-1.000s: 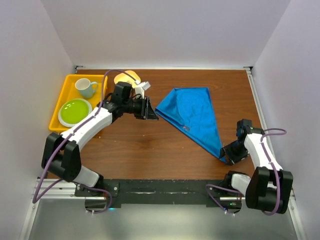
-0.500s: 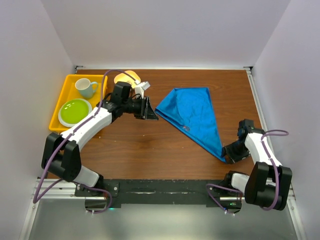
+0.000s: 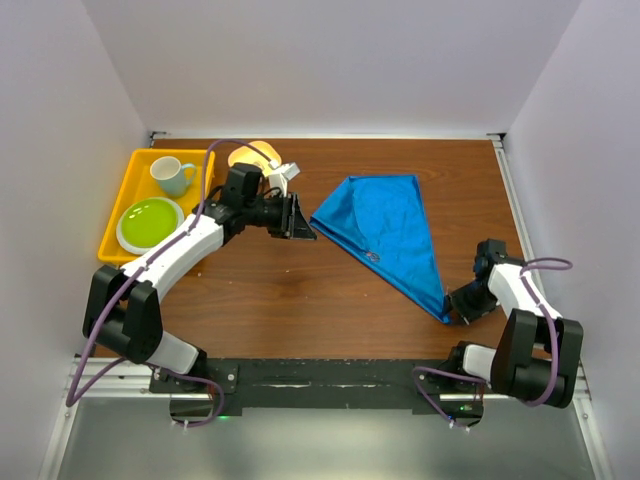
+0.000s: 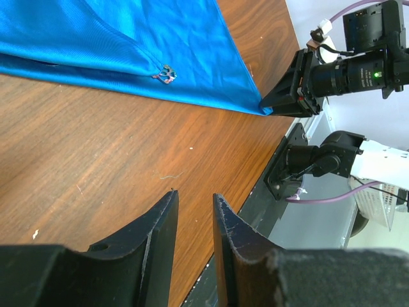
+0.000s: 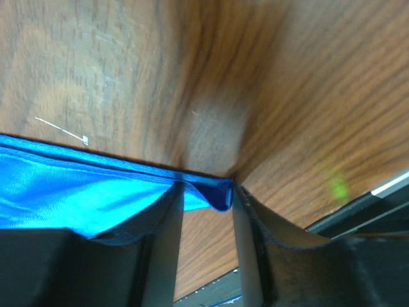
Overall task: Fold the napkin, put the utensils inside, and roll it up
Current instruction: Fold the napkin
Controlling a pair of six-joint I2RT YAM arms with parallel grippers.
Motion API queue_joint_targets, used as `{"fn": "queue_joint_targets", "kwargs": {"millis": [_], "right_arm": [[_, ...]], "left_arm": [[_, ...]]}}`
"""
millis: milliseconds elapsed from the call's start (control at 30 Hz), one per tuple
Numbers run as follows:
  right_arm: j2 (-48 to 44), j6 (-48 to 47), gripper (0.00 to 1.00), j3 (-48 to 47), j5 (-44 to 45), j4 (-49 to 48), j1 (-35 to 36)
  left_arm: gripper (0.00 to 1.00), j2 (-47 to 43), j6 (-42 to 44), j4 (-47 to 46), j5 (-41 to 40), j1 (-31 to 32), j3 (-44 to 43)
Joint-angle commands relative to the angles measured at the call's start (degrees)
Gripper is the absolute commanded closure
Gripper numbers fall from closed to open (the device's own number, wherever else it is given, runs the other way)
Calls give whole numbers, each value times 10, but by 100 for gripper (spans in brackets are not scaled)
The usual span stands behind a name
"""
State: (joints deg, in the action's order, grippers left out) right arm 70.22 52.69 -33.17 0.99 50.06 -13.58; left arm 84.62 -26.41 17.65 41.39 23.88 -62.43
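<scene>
Right hand [image 5: 206,189] closing around napkin [image 3: 385,225] corner; left hand [image 4: 193,197] slightly agape.

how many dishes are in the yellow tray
3. A cup sits at the far end of the tray, and a green plate lies on a white one at its near end. Nothing else shows in it.
</scene>
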Motion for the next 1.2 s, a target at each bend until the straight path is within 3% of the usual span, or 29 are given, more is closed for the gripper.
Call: {"fn": "queue_joint_targets", "kwargs": {"millis": [0, 300, 433, 467, 600, 800, 1000, 1167], "right_arm": [[-2, -14, 67, 9, 17, -21, -4], [-22, -51, 82, -47, 15, 27, -2], [-30, -73, 100, -73, -25, 28, 6], [-27, -74, 100, -79, -34, 28, 13], [5, -72, 100, -134, -56, 11, 130], [134, -134, 100, -344, -38, 4, 262], [305, -197, 100, -579, -78, 23, 315], [409, -221, 100, -691, -91, 29, 357]], "left_arm": [[67, -11, -5, -14, 12, -7, 2], [67, -9, -13, -22, 10, -7, 2], [67, -6, -14, -23, 11, -7, -1], [67, -6, -13, -22, 11, -7, -1], [67, -5, -12, -17, 4, -7, -4], [67, -4, -14, -9, -3, -7, 1], [67, -13, -13, 0, -18, -7, 15], [67, -17, -14, 5, -24, -7, 21]]}}
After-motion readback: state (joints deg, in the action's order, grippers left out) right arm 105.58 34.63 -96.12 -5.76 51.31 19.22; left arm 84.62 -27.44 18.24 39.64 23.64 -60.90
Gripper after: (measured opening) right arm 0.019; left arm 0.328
